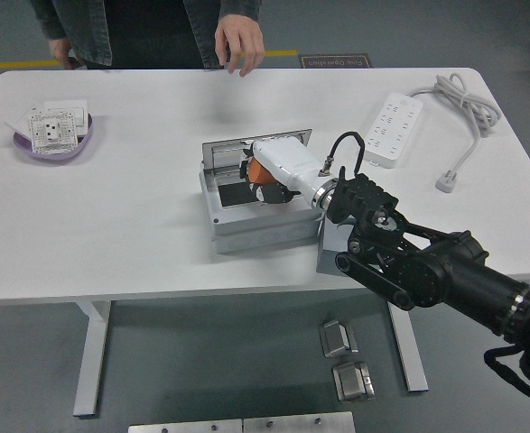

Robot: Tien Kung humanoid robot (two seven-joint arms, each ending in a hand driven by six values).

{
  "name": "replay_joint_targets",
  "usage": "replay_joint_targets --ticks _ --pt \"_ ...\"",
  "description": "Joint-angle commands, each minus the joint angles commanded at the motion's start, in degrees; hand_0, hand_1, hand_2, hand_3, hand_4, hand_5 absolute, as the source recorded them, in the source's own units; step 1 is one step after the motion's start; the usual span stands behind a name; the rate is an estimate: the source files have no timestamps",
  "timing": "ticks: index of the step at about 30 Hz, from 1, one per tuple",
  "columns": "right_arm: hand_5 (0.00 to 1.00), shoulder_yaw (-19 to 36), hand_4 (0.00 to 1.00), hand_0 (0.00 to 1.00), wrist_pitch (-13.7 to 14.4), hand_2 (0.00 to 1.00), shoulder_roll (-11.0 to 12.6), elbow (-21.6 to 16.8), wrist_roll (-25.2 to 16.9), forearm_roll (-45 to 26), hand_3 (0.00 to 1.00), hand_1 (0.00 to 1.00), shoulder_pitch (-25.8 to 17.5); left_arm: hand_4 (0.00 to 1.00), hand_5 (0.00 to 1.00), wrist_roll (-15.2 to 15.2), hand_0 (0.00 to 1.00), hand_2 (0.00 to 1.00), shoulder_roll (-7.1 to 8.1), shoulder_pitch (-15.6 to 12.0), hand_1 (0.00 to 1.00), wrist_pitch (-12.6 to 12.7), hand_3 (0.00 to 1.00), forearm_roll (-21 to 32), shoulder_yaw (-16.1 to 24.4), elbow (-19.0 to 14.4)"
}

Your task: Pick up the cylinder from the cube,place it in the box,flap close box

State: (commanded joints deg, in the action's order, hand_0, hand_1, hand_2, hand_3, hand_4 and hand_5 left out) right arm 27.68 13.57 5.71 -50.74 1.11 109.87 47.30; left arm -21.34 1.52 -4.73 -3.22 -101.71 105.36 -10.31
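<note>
The grey box [246, 225] stands mid-table with its lid [224, 151] raised at the back. My right hand [263, 180] reaches in from the lower right and sits over the box's opening. Its fingers are curled around the orange cylinder [258, 170], of which only a small part shows under the white hand shell. The grey cube [334, 248] is beside the box on its right, mostly covered by my black forearm. My left arm does not appear in the head view.
A person stands at the far side, one hand [238, 41] hanging over the table's far edge. A purple bowl with white parts [53, 132] is at far left. A white power strip [389, 128] and its cable [463, 108] lie at back right.
</note>
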Motion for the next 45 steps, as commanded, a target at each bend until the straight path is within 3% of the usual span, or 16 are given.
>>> replay_joint_targets --ticks 1,6,7,12,13,22,29,34,40,42,43,45 --pt "0.002 -0.2 0.002 0.306 -0.6 0.393 -0.2 0.6 0.3 0.7 0.312 0.231 0.4 0.56 0.076 0.1 0.695 0.663 0.03 0.0 0.706 0.0 0.824 0.1 -0.1 0.0" --pt "0.002 -1.1 0.002 0.306 -1.6 0.393 -1.1 2.4 0.7 2.6 0.312 0.231 1.3 0.56 0.076 0.4 0.695 0.663 0.1 0.2 0.706 0.2 0.824 0.4 -0.6 0.0" --pt "0.077 -1.4 0.411 0.604 -1.6 0.679 -1.2 2.6 0.6 2.7 0.729 0.639 1.3 0.561 0.08 0.5 0.695 0.662 0.1 0.2 0.706 0.2 0.824 0.4 -0.6 0.0" --pt "0.077 -2.3 0.411 0.604 -1.0 0.679 -1.4 2.8 0.2 2.7 0.729 0.639 1.4 0.561 0.08 0.6 0.695 0.662 0.05 0.2 0.706 0.3 0.824 0.4 -0.5 0.0" --pt "0.177 -2.5 0.754 0.833 -0.9 0.821 -1.4 2.7 0.1 2.7 0.958 0.781 1.4 0.557 0.081 0.6 0.693 0.659 0.03 0.2 0.704 0.3 0.82 0.5 -0.6 0.0" --pt "0.206 -2.3 0.798 0.854 0.5 0.83 -1.2 1.2 -0.6 2.5 0.982 0.789 1.1 0.553 0.082 0.8 0.694 0.656 -0.05 0.4 0.703 0.5 0.813 0.9 -1.0 0.0" --pt "0.226 -0.8 0.823 0.853 1.9 0.827 0.7 -2.6 -1.1 1.2 0.979 0.787 -0.3 0.546 0.081 0.9 0.693 0.654 -0.34 0.2 0.704 0.5 0.809 1.3 -1.4 0.0" --pt "0.235 0.1 0.834 0.843 2.9 0.81 5.1 -8.6 -1.4 -4.1 0.961 0.778 -2.0 0.539 0.082 1.0 0.691 0.652 -0.72 -0.2 0.704 0.5 0.803 1.8 -1.9 0.0" --pt "0.245 1.9 0.83 0.838 1.6 0.78 11.9 -17.0 -0.4 -11.8 0.929 0.751 -1.1 0.531 0.083 0.8 0.689 0.648 -0.95 -0.6 0.703 0.4 0.792 0.5 -0.6 0.0" --pt "0.245 2.9 0.83 0.838 1.0 0.78 13.0 -19.1 0.0 -13.2 0.929 0.751 -0.1 0.531 0.083 0.7 0.689 0.648 -0.93 -0.6 0.703 0.4 0.792 0.1 -0.3 0.0" --pt "0.235 3.3 0.778 0.799 0.7 0.749 13.3 -19.9 0.1 -13.6 0.881 0.711 0.5 0.525 0.085 0.7 0.69 0.642 -0.9 -0.6 0.703 0.4 0.783 0.1 -0.2 0.0" --pt "0.235 4.1 0.778 0.799 0.3 0.749 13.3 -19.6 0.0 -14.3 0.881 0.711 1.8 0.525 0.085 0.6 0.69 0.642 -0.79 -0.4 0.703 0.4 0.783 0.2 -0.5 0.0"
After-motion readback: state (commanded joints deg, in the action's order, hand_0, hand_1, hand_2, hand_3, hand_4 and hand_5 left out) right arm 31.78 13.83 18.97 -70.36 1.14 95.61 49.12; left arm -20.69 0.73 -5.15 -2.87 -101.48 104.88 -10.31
